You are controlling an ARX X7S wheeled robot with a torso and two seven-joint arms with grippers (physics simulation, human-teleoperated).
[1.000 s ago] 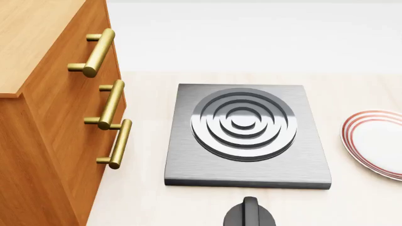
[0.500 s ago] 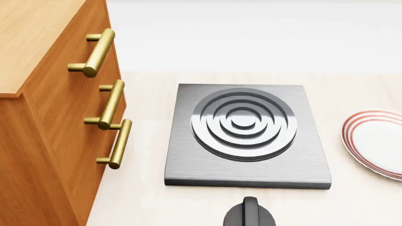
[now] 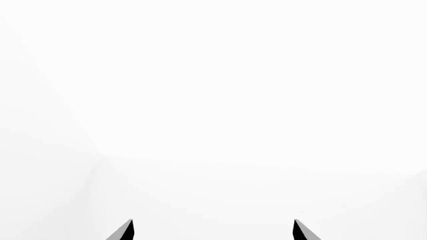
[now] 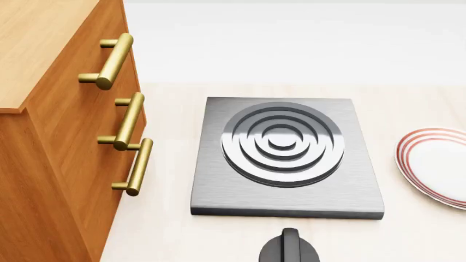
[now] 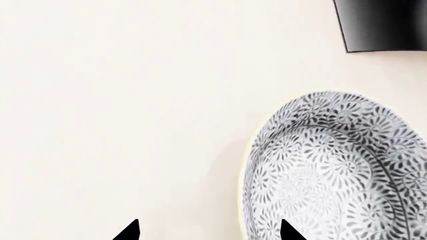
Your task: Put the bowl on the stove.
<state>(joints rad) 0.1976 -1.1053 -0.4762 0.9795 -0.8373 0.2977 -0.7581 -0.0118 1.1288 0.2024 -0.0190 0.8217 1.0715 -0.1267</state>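
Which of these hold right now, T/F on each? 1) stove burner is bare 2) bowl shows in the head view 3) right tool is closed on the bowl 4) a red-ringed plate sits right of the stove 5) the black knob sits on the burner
1) The stove burner has nothing on it. True.
2) The bowl shows in the head view. False: only the right wrist view shows it, resting on the light counter.
3) The right tool is closed on the bowl. False: its tips stand apart, not gripping.
4) A red-ringed plate lies right of the stove. True.
5) The black knob sits on the burner. False: it is on the counter in front of the stove.
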